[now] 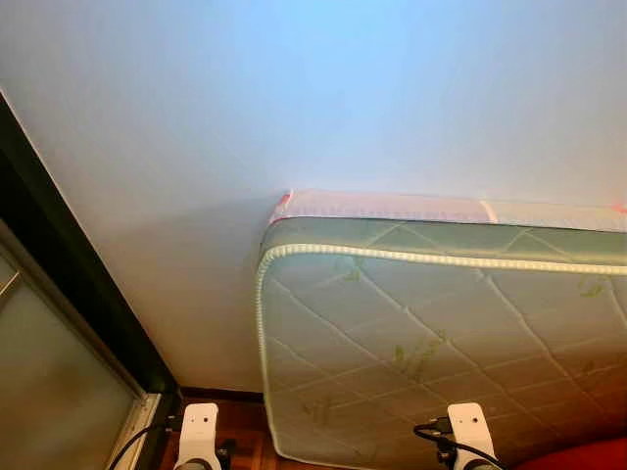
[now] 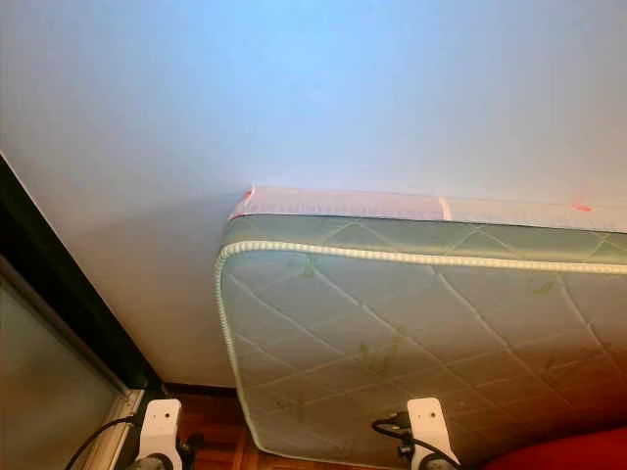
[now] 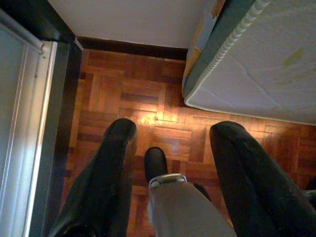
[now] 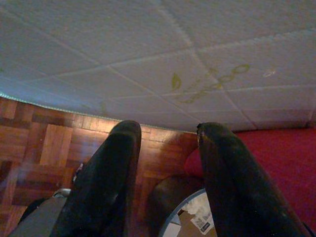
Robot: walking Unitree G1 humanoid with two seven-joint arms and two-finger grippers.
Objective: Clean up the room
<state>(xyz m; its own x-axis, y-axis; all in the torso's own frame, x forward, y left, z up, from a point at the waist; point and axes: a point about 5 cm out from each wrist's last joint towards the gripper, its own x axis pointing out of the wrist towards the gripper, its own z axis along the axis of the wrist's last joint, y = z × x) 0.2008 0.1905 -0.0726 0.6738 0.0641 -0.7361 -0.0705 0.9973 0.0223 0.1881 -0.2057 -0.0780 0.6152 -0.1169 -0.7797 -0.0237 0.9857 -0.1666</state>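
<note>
1. A quilted mattress (image 1: pixel 441 343) leans upright against the white wall (image 1: pixel 294 88), its lower edge on the wood floor (image 3: pixel 143 113). It is the one large thing here that might need tidying, though the task names no object.
2. The left gripper (image 3: pixel 168 148) hangs low over the floor beside the mattress corner, fingers spread apart with nothing between them.
3. The right gripper (image 4: pixel 165 148) hangs in front of the mattress face, fingers likewise apart and empty. Below it lie something red (image 4: pixel 276 158) and a round bin or bucket (image 4: pixel 173 217) with scraps of paper inside — hard to make out.
4. A dark door frame (image 1: pixel 69 284) with a frosted panel stands to the left.
5. Risks, as I judge them: the mattress rests only on its tilt, so a nudge from an arm or a step forward could slide it down; the robot stands close to it, and a foot could catch the red thing or the bin.
</note>
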